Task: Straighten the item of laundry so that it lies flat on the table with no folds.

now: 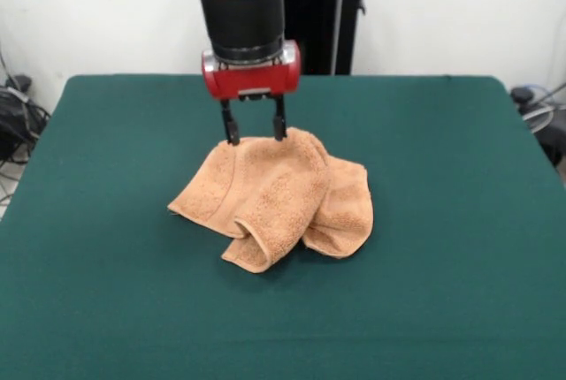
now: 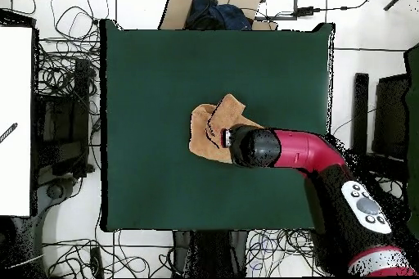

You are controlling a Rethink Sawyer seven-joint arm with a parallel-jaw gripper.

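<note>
one crumpled towel (image 1: 274, 196) on one green table (image 1: 460, 221), one gripper (image 1: 255, 135) above

- No words, numbers or signs could be read anywhere.
- The towel (image 1: 274, 194), the table (image 1: 460, 221) and the robot arm (image 2: 295, 149) had no writing that could be made out.

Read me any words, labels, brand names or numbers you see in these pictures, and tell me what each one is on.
None can be read.
Peach-orange terry-cloth towel: no label or tag shows.
Dark green felt-topped table: no markings.
Red and black gripper: no legible lettering on its red housing.
White control pad with round buttons on the arm, in the overhead view: any marks are too small to read.
</note>
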